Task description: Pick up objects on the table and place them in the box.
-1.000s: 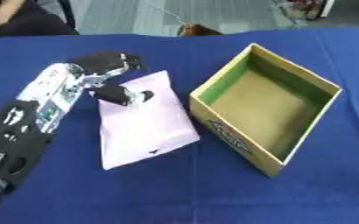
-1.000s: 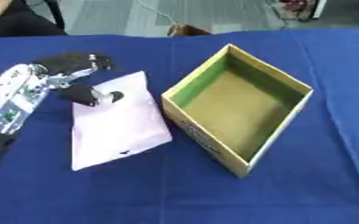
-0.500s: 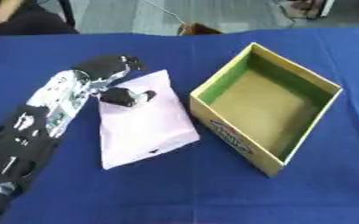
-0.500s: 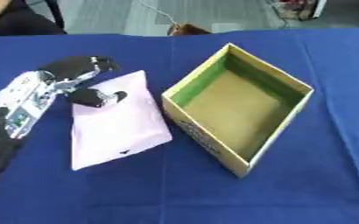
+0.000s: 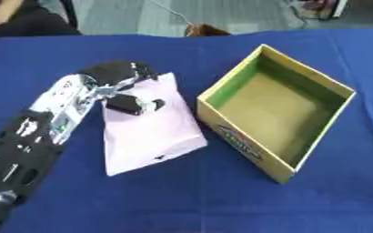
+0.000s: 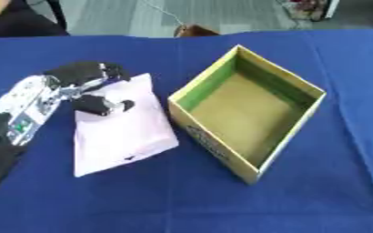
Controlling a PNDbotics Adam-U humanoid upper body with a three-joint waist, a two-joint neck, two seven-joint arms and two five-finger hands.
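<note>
A flat pale pink pouch [image 5: 154, 136] lies on the blue tablecloth, left of an open cardboard box [image 5: 239, 137] with a yellow outside and green inner walls. The box holds nothing that I can see. My left hand [image 5: 114, 79] comes in from the lower left and hovers above the pouch's far left corner. Its fingers [image 5: 134, 72] curl over the pouch's top edge and its thumb [image 5: 132, 104] hovers over the pink face, the hand still open. My right hand shows in neither view.
Blue cloth [image 5: 182, 200] covers the whole table. A small brown thing [image 5: 205, 31] sits at the table's far edge, behind the box. A person's dark sleeve [image 5: 22, 20] shows at the far left corner, away from the pouch.
My left hand has moved down a little at the pouch's far corner, fingers curling over the top edge. The pouch and box have stayed in place.
</note>
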